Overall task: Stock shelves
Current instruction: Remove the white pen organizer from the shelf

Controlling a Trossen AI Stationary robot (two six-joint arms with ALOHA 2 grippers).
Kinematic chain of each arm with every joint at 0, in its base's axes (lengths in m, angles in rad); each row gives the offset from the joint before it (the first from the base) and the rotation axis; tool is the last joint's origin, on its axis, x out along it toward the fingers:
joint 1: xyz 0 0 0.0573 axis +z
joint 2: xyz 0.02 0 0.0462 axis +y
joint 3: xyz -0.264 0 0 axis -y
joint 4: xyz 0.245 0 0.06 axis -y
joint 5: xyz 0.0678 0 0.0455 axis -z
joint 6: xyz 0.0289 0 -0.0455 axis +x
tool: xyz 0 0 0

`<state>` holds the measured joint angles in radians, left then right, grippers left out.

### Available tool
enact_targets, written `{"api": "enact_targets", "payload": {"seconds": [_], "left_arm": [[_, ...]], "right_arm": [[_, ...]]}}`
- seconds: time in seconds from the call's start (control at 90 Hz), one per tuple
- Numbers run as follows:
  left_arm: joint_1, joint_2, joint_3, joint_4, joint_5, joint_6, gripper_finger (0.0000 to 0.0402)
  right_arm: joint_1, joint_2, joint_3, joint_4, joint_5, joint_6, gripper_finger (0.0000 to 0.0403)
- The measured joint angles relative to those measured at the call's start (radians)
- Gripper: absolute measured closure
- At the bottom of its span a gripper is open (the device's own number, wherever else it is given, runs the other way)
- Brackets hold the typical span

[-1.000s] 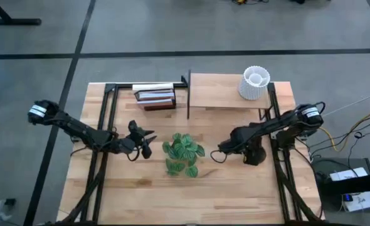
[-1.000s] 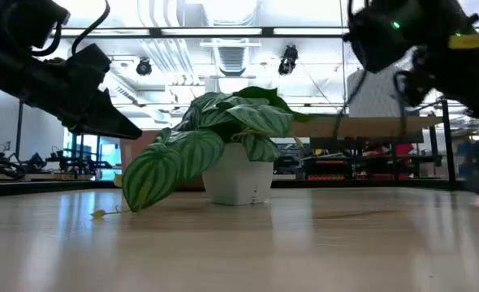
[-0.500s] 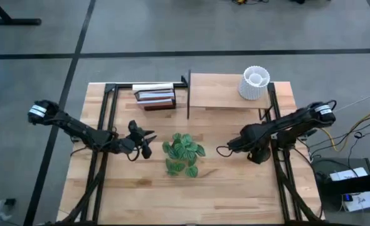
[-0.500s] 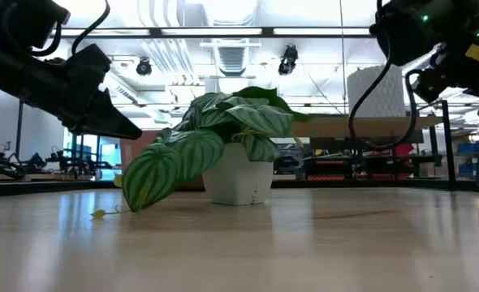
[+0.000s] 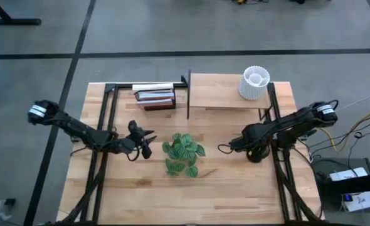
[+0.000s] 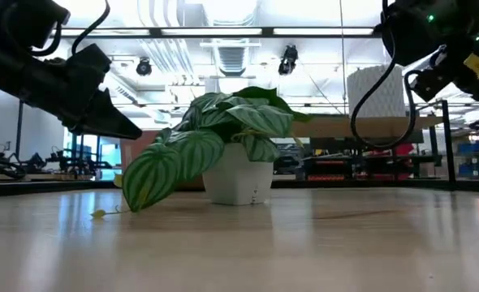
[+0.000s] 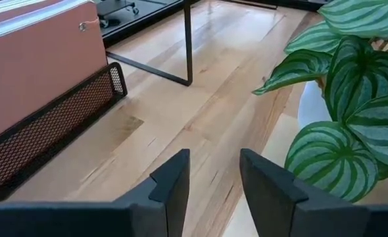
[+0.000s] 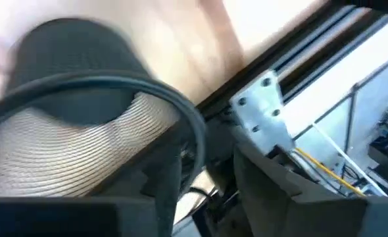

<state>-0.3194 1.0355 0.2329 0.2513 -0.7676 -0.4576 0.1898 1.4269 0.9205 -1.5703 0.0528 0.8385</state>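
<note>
The left pincer (image 5: 148, 142) hovers over the counter (image 5: 235, 188) with its two fingers (image 7: 174, 181) a small gap apart and nothing between them. Just ahead of its tips stands a potted plant (image 5: 184, 153) with striped green leaves in a white pot; the plant is close to the pincer but not touching it. Further ahead of this pincer and off to one side, a dark mesh book rack (image 7: 49, 141) holds upright books (image 5: 155, 95) against the back edge of the counter.

The right pincer (image 5: 224, 149) hangs on the other side of the plant, pointing down and away from it, apart from the leaves. Its own wrist view is blurred; the fingers show with a gap between them and hold nothing, with a ribbed pale object and a black cable close in front.

The shelves (image 5: 226, 91), a thin black frame carrying a pale wooden board, stand at the back of the counter, well behind the right pincer and beside the book rack. A white ribbed vase (image 5: 254, 82) sits on the board, near its far right corner.
</note>
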Motion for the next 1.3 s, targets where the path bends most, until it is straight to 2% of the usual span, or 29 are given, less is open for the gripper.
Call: {"api": "enact_targets", "payload": {"seconds": [0.311,0.678,0.822,0.956,1.3], "left_arm": [[0.000,0.000,0.000,0.004,0.000,0.000,0.0301],[0.000,0.000,0.000,0.003,0.000,0.000,0.0287],[0.000,0.000,0.000,0.003,0.000,0.000,0.0282],[0.000,0.000,0.000,0.003,0.000,0.000,0.0281],[0.000,0.000,0.000,0.003,0.000,0.000,0.0298]], "right_arm": [[0.000,-0.006,0.006,0.000,0.004,-0.001,0.0247],[0.000,-0.006,0.006,0.000,0.048,-0.068,0.0274],[-0.014,-0.006,0.006,0.000,0.048,-0.046,0.0284],[-0.022,-0.015,0.010,-0.004,0.019,-0.044,0.0286],[-0.022,-0.073,0.087,0.000,0.022,0.000,0.0280]]}}
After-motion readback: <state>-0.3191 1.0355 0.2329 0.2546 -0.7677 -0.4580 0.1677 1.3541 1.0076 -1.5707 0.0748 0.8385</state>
